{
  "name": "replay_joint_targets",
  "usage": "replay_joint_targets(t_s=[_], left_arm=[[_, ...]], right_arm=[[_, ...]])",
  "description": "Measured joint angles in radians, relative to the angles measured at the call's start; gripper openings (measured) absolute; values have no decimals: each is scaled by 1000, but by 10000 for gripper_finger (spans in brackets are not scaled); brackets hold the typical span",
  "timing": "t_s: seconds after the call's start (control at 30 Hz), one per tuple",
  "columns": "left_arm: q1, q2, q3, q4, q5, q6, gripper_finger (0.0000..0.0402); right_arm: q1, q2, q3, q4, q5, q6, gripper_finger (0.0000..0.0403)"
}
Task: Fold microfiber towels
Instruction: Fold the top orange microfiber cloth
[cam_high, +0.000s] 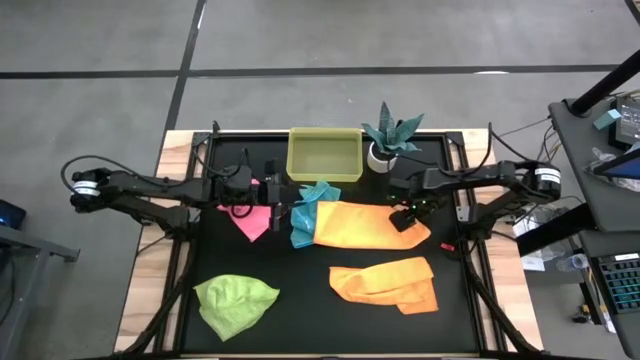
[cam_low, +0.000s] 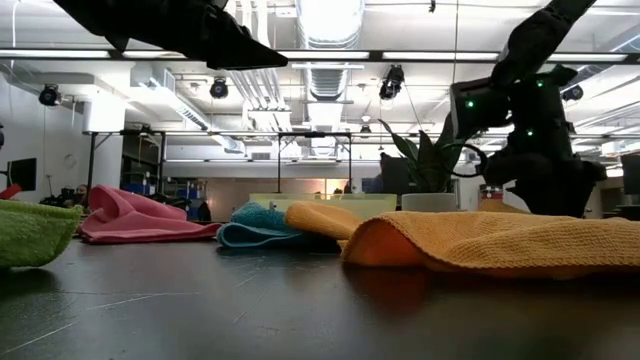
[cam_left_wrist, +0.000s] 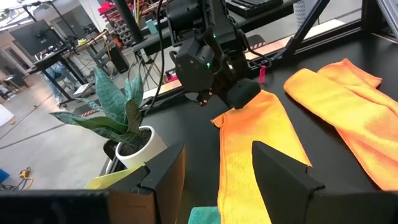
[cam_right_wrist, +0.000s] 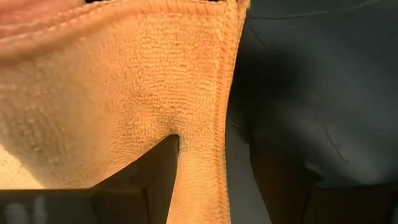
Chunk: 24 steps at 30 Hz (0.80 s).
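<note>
The right gripper (cam_high: 405, 219) stands open around the three-o'clock edge of the upper orange towel (cam_high: 362, 224), a strip of cloth between its fingers (cam_right_wrist: 155, 180). That towel lies mid-table, long axis running nine to three o'clock. The left gripper (cam_high: 283, 200) stands with jaws apart over the turquoise towel (cam_high: 308, 212) at its nine-o'clock end, holding nothing.

Overhead, table-level, two wrist close-ups; shared orange towel (cam_high: 365, 224).
</note>
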Motion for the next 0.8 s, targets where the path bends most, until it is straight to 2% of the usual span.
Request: replay_joint_targets(t_s=[0.1,0.2,0.47,0.63,0.8], left_arm=[[0,0,0,0,0,0,171],[0,0,0,0,0,0,171],[0,0,0,0,0,0,171],[0,0,0,-1,0,0,171],[0,0,0,0,0,0,171]], right_arm=[[0,0,-22,35,-2,-15,186],[0,0,-26,76,-10,-29,159],[2,0,-32,157,-19,-49,20],[2,-35,-21,141,-8,-50,11],[22,-118,26,34,86,-20,9]])
